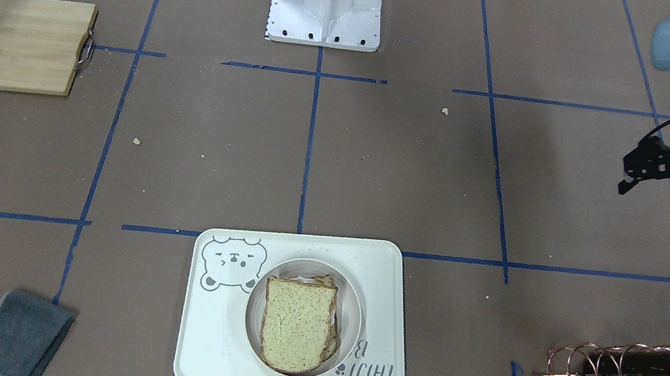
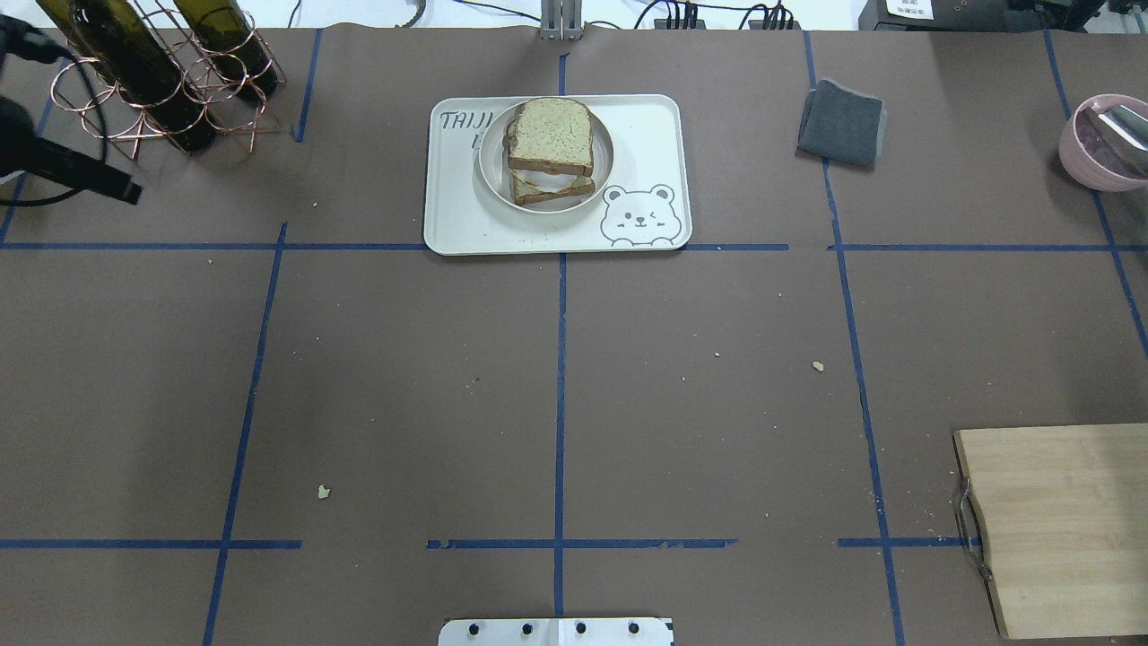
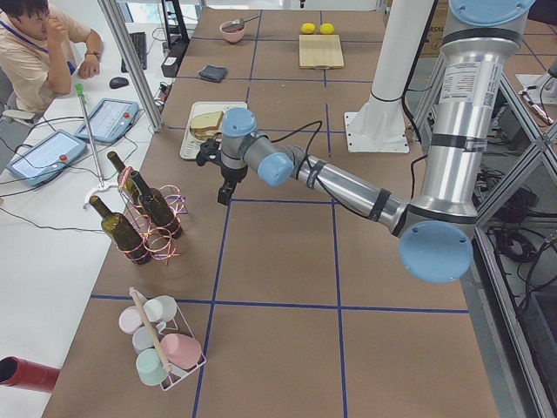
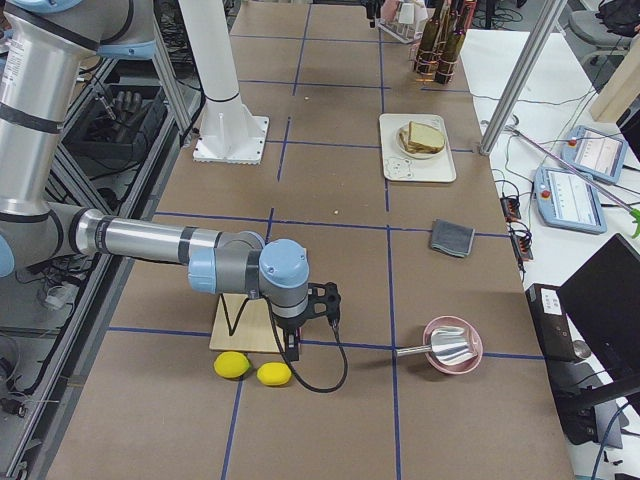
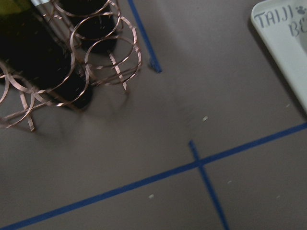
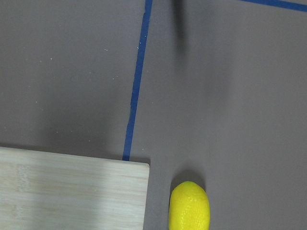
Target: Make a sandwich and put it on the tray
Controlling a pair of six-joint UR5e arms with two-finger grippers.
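The sandwich (image 1: 296,325) is sitting on the plate (image 1: 352,310), which is resting in the tray (image 1: 210,353) on the worktop's operator side. The left pincer (image 1: 651,198) is hanging near the wire rack (image 1: 570,368) holding wine bottles (image 1: 640,374) — jaws spread, gripping nothing. The right pincer (image 4: 310,320) is hovering by the cutting board (image 2: 1067,529) — jaws spread, gripping nothing.

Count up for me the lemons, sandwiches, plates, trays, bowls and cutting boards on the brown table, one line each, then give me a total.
Lemons: 2
Sandwiches: 1
Plates: 1
Trays: 1
Bowls: 1
Cutting boards: 1
Total: 7
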